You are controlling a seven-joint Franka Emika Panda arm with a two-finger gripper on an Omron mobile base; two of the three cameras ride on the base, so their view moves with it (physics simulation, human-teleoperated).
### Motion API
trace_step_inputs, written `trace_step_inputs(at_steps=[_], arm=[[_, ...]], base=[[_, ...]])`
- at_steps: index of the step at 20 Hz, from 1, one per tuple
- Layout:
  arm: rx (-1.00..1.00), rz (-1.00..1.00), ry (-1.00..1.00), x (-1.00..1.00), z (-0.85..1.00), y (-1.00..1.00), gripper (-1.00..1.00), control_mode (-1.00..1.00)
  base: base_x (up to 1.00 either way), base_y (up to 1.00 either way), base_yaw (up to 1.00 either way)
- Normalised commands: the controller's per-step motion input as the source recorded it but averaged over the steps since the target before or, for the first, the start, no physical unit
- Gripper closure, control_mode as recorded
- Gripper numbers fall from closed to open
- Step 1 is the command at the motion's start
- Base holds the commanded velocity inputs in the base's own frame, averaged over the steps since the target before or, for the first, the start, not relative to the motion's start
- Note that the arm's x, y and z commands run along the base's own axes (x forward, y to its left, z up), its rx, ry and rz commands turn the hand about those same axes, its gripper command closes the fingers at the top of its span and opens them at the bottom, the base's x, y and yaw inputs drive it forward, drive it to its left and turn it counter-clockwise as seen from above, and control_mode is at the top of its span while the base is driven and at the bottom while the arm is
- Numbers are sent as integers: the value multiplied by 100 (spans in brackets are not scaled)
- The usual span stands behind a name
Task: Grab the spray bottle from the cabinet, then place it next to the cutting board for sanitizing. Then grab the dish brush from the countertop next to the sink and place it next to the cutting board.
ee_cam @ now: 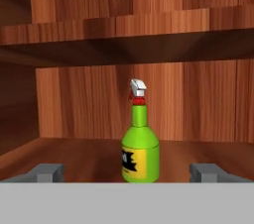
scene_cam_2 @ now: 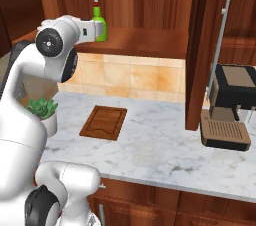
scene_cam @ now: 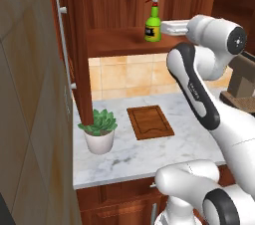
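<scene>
In your hand view the spray bottle [ee_cam: 140, 143] stands upright at lower centre of the frame, on the cabinet [ee_cam: 89, 158] shelf, in front of the plank back. Your pincer [ee_cam: 127, 172] is spread wide with nothing in it; one fingertip [ee_cam: 47, 172] shows at lower left and the other at lower right, the bottle between them but farther back. In the left base view the bottle sits at upper centre, just left of the hand. Lower down, the cutting board [scene_cam: 149, 122] lies flat on the table [scene_cam: 149, 154], near a potted plant [scene_cam: 99, 130].
</scene>
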Motion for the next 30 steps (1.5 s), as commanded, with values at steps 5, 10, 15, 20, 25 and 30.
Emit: trace_step_inputs(at_steps=[5, 10, 15, 20, 25, 30], arm=[[0, 0, 0, 57, 0, 0, -100, -100], [0, 0, 0, 62, 0, 0, -100, -100], [0, 0, 0, 69, 0, 0, -100, -100], [0, 0, 0, 57, 0, 5, -100, -100], [0, 0, 0, 57, 0, 2, -100, -100], [0, 0, 0, 50, 0, 1, -100, -100]], base=[[0, 0, 0], [0, 0, 0], [0, 0, 0], [0, 0, 0], [0, 0, 0], [0, 0, 0]])
